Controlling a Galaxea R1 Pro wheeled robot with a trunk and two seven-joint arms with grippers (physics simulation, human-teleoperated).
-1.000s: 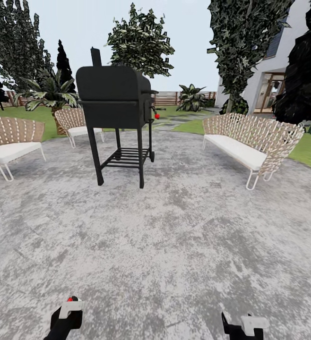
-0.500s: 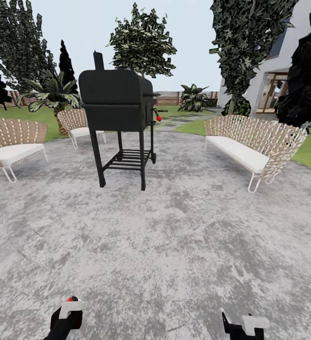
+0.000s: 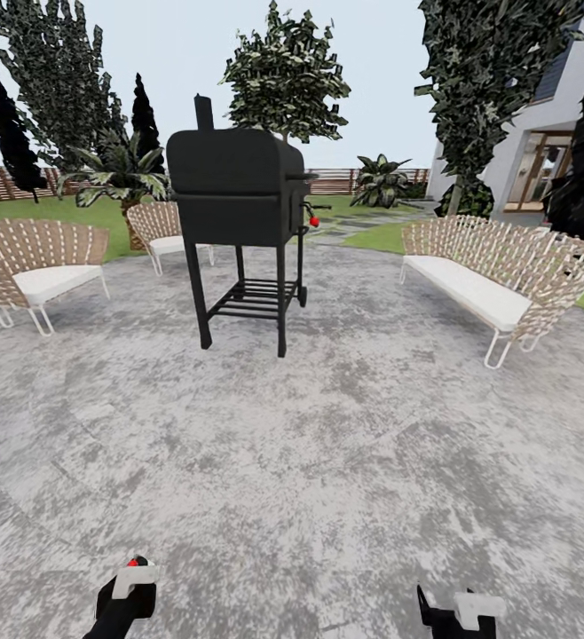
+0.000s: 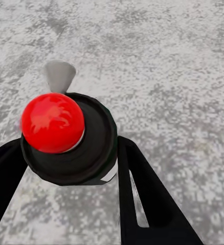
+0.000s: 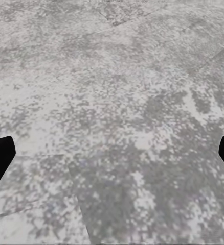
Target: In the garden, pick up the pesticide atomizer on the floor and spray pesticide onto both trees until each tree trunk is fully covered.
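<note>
Head view: left gripper (image 3: 125, 593) clamps the atomizer (image 4: 66, 138), red cap up; right gripper (image 5: 112, 153) spread wide, holding nothing. A grill (image 3: 237, 217) stands mid-patio, chair (image 3: 39, 271) and sofa (image 3: 501, 275) at its edges. Risk: clipping these en route to the trees (image 3: 285, 75) beyond.

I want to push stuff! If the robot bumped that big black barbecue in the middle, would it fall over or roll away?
Probably tippy: the barbecue carries a bulky black box high on thin legs. It may swing around rather than roll straight, since I see a wheel on just one side. It looks heavy, and the rough stone paving would likely grip the other legs.
</note>
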